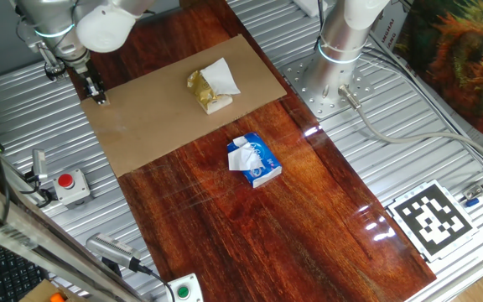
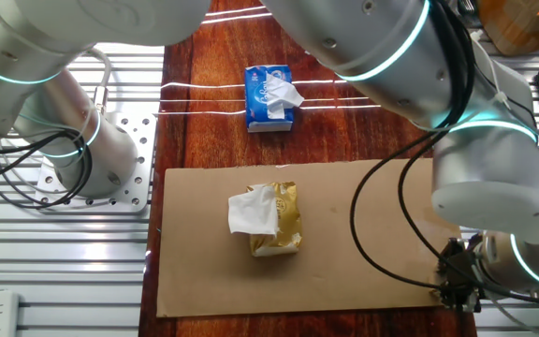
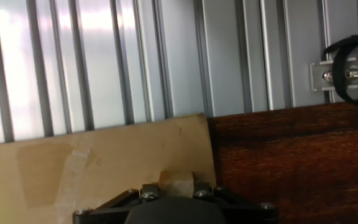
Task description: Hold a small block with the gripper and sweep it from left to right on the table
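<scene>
The small block (image 3: 176, 181) is seen only in the hand view, as a pale tan face directly above the black gripper (image 3: 176, 193) body, between the fingers, and it appears to be held there; the gripper is judged to be closed on it, though the fingertips themselves are hidden. In one fixed view the gripper (image 1: 99, 95) is set down at the corner of the cardboard sheet (image 1: 158, 109), near the ribbed metal surround (image 1: 23, 109); the block is too small to be made out there. In the other fixed view the gripper (image 2: 458, 281) is placed at the sheet's edge.

The block is judged to be light, stiff and not fragile, so a modest squeeze should suffice. Being tiny, it could be twisted or popped out if pinched off-centre; it is best held on two opposite flat faces, with its lower face left proud to slide on the counter (image 1: 250, 226). Some drag is likely on the cardboard, and a catch at the sheet's edge. The crumpled lump (image 1: 210, 86) and the blue-and-white packet (image 1: 254, 159) lie along the way.
</scene>
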`<state>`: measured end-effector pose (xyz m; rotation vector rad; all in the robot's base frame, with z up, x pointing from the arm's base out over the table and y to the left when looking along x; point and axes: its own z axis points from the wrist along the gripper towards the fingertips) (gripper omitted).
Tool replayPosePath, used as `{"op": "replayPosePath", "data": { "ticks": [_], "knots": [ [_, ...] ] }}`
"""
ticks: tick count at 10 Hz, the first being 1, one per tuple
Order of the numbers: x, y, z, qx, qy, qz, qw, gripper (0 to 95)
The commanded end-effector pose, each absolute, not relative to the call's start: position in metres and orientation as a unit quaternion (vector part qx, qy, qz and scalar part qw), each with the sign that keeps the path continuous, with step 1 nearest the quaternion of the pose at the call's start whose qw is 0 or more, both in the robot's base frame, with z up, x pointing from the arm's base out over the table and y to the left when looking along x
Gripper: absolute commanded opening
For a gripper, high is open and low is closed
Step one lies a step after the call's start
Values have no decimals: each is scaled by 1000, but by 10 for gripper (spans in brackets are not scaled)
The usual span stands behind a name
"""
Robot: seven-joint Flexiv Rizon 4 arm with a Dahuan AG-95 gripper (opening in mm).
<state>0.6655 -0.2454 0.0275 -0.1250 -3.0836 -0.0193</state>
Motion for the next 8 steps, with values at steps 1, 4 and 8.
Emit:
{"op": "replayPosePath", "data": {
  "ticks": [1, 4, 8],
  "knots": [
    [662, -247, 25, -39, -999, -4, 26, 190],
    [658, -246, 27, -38, -999, -3, 23, 190],
    [652, -246, 27, -39, -999, -3, 22, 190]
  ]
}}
